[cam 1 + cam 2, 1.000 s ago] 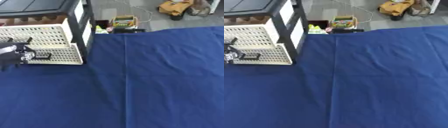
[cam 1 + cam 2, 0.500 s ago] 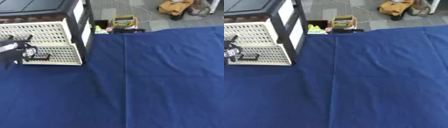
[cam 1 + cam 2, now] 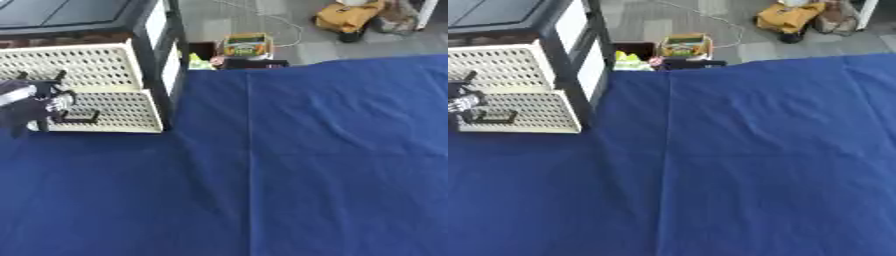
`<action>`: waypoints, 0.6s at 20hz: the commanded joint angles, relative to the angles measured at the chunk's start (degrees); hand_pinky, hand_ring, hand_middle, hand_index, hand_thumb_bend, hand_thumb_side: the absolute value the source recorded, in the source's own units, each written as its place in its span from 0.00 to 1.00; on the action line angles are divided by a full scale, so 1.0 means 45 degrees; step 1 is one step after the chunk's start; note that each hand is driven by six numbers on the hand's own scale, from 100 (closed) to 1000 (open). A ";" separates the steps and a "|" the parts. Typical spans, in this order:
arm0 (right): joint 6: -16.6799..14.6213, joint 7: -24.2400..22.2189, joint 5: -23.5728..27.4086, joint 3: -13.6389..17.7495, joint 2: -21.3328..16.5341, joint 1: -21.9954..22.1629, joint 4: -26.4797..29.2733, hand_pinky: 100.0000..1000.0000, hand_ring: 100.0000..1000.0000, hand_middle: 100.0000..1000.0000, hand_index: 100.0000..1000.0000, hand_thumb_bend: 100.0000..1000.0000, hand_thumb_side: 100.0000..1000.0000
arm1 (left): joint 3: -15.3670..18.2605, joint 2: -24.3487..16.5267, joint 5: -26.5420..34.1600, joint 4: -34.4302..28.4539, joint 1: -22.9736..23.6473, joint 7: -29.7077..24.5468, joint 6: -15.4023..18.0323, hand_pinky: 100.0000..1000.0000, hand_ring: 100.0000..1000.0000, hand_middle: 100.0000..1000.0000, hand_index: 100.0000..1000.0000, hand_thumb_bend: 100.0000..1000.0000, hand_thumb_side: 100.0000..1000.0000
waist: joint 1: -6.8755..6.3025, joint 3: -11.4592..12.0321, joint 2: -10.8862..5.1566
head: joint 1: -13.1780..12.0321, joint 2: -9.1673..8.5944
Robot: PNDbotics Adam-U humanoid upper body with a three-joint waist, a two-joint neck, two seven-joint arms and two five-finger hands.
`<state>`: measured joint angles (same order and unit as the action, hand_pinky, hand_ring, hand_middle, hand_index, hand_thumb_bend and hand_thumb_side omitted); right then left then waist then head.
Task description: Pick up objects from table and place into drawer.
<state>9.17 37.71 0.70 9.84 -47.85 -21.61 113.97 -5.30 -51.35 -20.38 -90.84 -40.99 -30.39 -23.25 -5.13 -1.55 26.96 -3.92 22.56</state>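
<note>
A blue cloth (image 3: 306,165) covers the table and fills most of both views, with a straight crease running from the far edge toward the near edge and no loose objects lying on it. At the table's far left corner stands a black drawer cabinet (image 3: 162,45) with white fronts. One cream perforated drawer (image 3: 87,90) is pulled out of it toward the near side; its front panel carries a dark handle (image 3: 79,120) and sits high, just above the lower drawer. What lies inside the drawer cannot be made out.

The left hand (image 3: 31,105), black with silver parts, shows at the left edge, right at the drawer's front and beside the handle. It overlaps the perforated panel, but whether the fingers are spread, pressed together or curled on something cannot be told. The right hand appears in neither view.

Beyond the table's far edge, on the grey floor, sit a small box of colourful things (image 3: 245,45) and, farther right, a yellow bag (image 3: 350,15).
</note>
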 commanded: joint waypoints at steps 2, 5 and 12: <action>-0.0044 0.0019 0.0123 0.0197 -0.0237 -0.0015 0.0138 0.72 0.63 0.66 0.72 0.09 0.95 | 0.0076 -0.0355 0.0098 -0.0387 -0.0067 -0.0115 0.0152 0.15 0.44 0.48 0.89 0.00 1.00 | 0.0121 0.0130 -0.0350 | 0.0245 -0.0051; -0.0041 0.0036 0.0155 0.0223 -0.0210 0.0020 0.0138 0.72 0.63 0.66 0.72 0.09 0.95 | 0.0226 -0.0405 -0.0036 -0.1137 0.0351 -0.0671 0.0330 0.16 0.44 0.48 0.87 0.00 1.00 | 0.0194 0.0232 -0.0466 | 0.1130 0.0173; -0.0079 0.0111 0.0342 0.0329 -0.0053 0.0074 0.0138 0.72 0.63 0.66 0.72 0.08 0.95 | 0.1248 0.0321 0.0705 -0.4500 0.1744 -0.1268 0.0663 0.11 0.42 0.47 0.85 0.00 1.00 | 0.0290 0.0202 -0.0942 | 0.2234 0.0641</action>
<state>8.92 37.99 1.73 10.40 -46.98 -21.08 113.97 -1.50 -49.30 -18.14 -107.69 -32.82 -35.91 -20.48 -4.08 -0.63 24.19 5.63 24.94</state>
